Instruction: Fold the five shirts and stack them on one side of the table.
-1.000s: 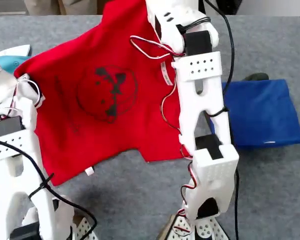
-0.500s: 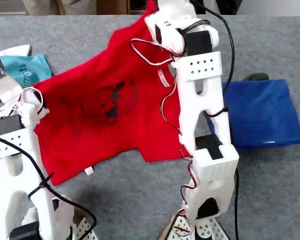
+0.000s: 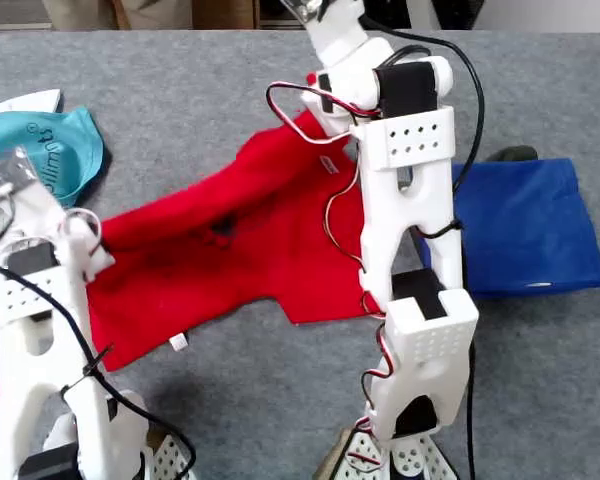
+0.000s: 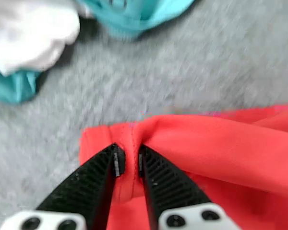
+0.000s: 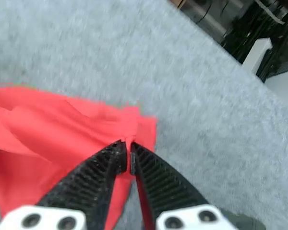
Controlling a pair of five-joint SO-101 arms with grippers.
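Both arms are dragging the red shirt [image 3: 230, 250] nearer. By wrist camera I'm watching left gripper [image 4: 128, 155] and right gripper [image 5: 128, 151] pinching its edge; overhead is adding a folded blue shirt [image 3: 520, 225].

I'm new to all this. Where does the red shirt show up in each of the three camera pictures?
High view: the red shirt lies bunched across the middle of the grey table, between the two arms.
Left wrist view: the red shirt, a fold pinched in the left gripper.
Right wrist view: the red shirt, its edge pinched in the right gripper.
Shared landmark: the grey table under it.
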